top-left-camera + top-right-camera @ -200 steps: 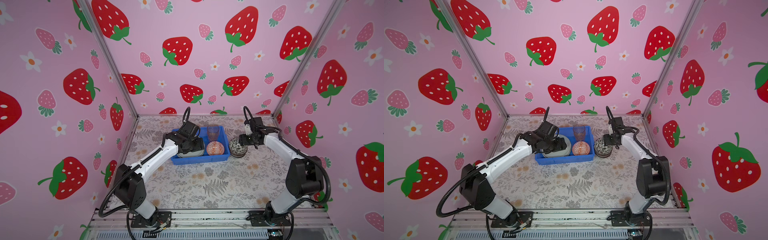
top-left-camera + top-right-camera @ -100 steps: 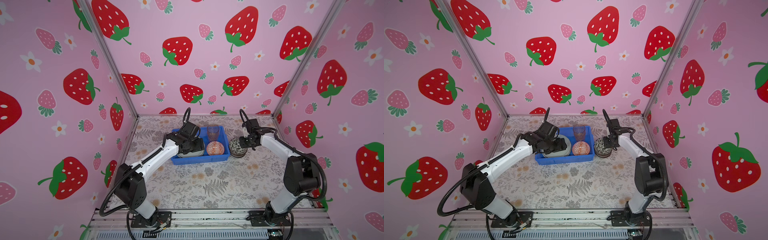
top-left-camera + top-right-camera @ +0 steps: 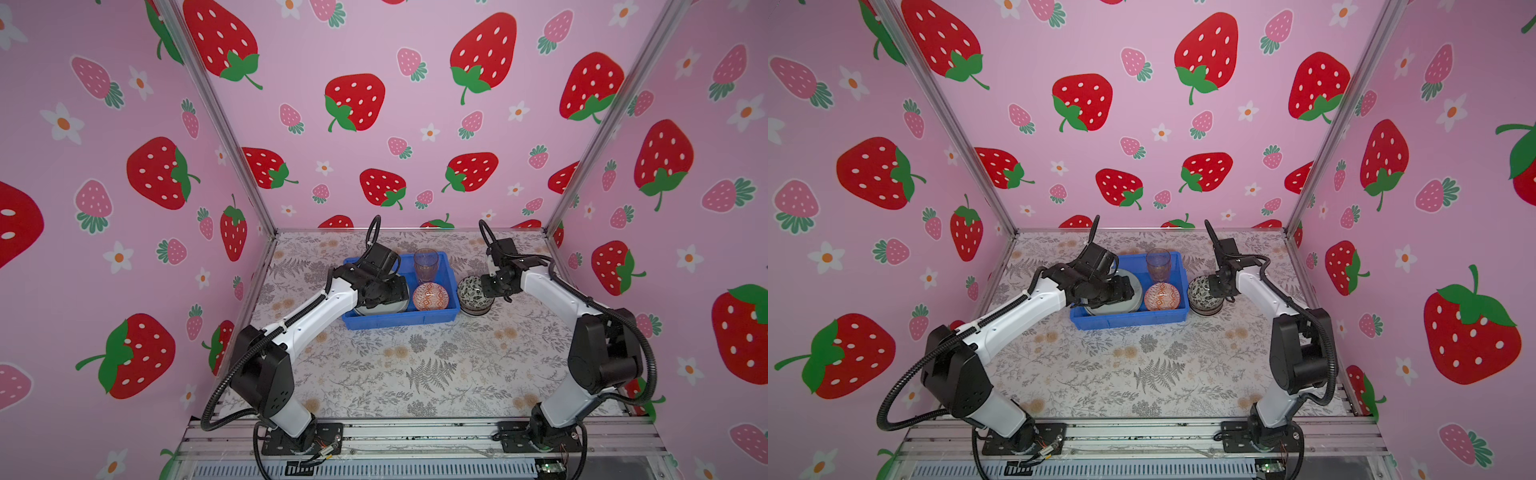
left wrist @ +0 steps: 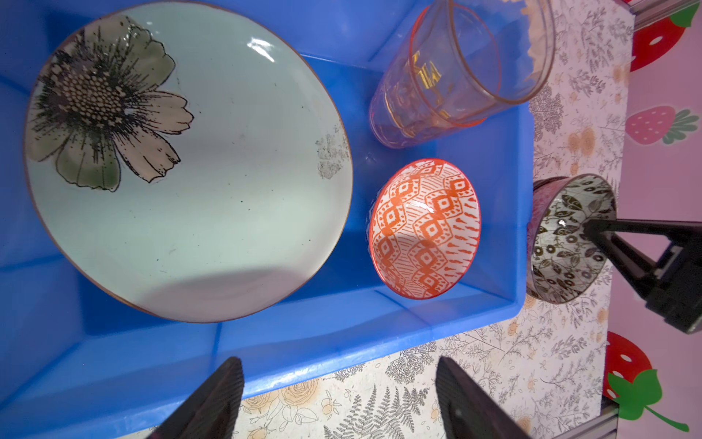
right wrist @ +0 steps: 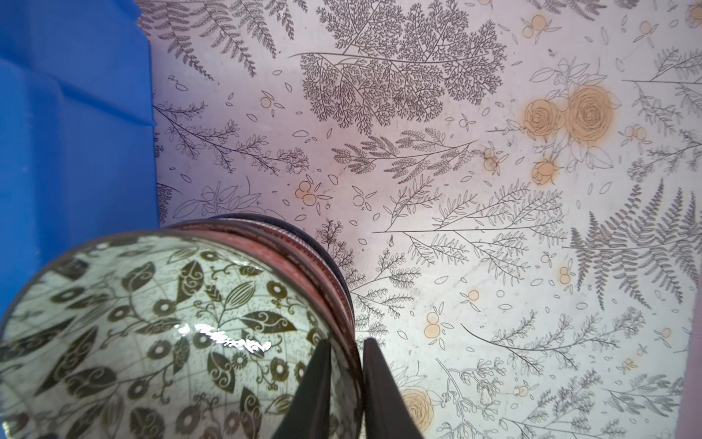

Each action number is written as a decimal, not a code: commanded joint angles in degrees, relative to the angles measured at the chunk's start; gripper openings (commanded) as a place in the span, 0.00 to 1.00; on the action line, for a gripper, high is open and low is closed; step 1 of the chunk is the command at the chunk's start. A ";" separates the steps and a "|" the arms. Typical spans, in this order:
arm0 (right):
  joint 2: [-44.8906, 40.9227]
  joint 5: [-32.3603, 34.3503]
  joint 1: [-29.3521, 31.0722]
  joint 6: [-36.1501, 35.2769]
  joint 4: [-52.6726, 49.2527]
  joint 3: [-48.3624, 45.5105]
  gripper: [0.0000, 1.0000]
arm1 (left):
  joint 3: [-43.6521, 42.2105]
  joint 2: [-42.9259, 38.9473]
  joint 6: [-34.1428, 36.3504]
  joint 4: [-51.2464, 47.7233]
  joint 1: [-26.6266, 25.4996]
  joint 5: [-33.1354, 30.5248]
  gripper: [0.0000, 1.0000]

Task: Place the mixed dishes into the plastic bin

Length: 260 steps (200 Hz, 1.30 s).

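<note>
The blue plastic bin (image 3: pixel 399 320) (image 3: pixel 1129 320) stands at the back middle of the table. Inside it lie a pale green flower plate (image 4: pixel 190 163), an orange-red bowl (image 4: pixel 423 228) (image 3: pixel 430 296) and a clear tinted tumbler (image 4: pixel 456 72) (image 3: pixel 425 266). Just right of the bin, a black-white bowl (image 3: pixel 471 291) (image 5: pixel 152 334) sits tilted on the table. Reddish rims of another bowl show beneath it. My right gripper (image 5: pixel 345 342) (image 3: pixel 484 286) is shut on its rim, one finger inside and one outside. My left gripper (image 4: pixel 338 365) (image 3: pixel 399 291) hangs open over the bin, holding nothing.
Flower-print table (image 3: pixel 415 365) stretches in front of the bin. Pink strawberry walls (image 3: pixel 374 124) close in the back and both sides. The bin's right wall (image 5: pixel 76 114) stands right beside the black-white bowl.
My right gripper's fingers have closed onto the black-white bowl's rim after edging slightly towards it. The left arm has stayed put.
</note>
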 commanded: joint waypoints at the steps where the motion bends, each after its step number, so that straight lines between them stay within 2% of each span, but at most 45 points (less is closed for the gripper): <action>1: -2.79 2.13 0.62 0.14 -1.40 2.58 0.18 | -0.56 0.53 0.10 0.40 0.36 0.05 0.82; 73: -4.39 2.96 0.80 0.10 -1.76 3.69 0.17 | -0.98 0.64 0.01 0.71 0.53 0.36 0.82; 115: -2.65 1.19 0.80 -0.30 -0.38 2.56 0.24 | -1.11 0.38 0.17 0.60 0.45 0.32 0.82; 140: -1.62 0.97 0.80 -0.57 0.03 2.00 0.25 | -1.37 0.22 0.19 0.49 0.62 0.18 0.82; 260: 1.20 -0.16 0.80 -1.27 2.10 1.02 0.20 | -1.16 0.62 0.25 0.39 0.89 0.36 0.82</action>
